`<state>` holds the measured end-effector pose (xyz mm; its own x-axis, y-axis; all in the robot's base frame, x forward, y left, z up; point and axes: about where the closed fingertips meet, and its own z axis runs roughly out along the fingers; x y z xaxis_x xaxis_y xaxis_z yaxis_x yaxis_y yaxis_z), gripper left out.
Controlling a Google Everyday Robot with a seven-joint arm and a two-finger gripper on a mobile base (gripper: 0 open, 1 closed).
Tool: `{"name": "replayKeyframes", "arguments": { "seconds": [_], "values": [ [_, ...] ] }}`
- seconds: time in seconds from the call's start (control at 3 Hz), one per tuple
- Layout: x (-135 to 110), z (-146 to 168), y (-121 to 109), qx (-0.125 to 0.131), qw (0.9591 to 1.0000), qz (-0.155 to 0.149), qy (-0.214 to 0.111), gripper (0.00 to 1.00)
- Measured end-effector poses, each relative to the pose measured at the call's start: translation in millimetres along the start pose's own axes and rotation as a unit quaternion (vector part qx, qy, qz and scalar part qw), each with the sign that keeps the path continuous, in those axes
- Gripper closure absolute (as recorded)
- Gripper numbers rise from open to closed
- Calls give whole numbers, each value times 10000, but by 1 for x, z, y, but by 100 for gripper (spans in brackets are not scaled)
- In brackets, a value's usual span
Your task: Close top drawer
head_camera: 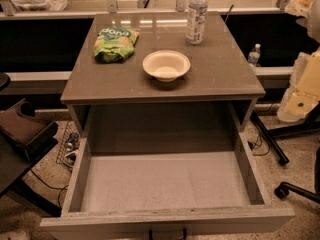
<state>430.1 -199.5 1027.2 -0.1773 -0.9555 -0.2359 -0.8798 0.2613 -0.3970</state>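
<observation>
The top drawer (165, 181) of the grey-brown cabinet is pulled far out toward me. Its pale grey inner floor is bare. Its flat front (100, 226) runs along the bottom edge of the view, with the small dark bar handle (167, 232) at its centre, partly cut off. The lower drawers are hidden beneath it. My gripper is partly in view. Only its open pale cream fingers show at the right edge, to the right of the cabinet and apart from the drawer.
On the cabinet top (225, 79) stand a cream bowl (166, 65), a green snack bag (116, 44) and a water bottle (197, 15). A small bottle (254, 55) stands behind on the right. A chair base with caster (282, 190) is at the right and a dark seat (25, 129) at the left.
</observation>
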Motion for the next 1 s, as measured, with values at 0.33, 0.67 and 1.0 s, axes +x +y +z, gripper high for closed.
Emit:
{"name": "replayKeyframes", "arguments": {
  "seconds": [0.33,0.67,1.0],
  "values": [
    [0,0,0,1,10000,0,0,0],
    [3,7,5,11,9999,93,-126,0],
    [23,32,38,42,9969,467,-625,0]
  ]
}}
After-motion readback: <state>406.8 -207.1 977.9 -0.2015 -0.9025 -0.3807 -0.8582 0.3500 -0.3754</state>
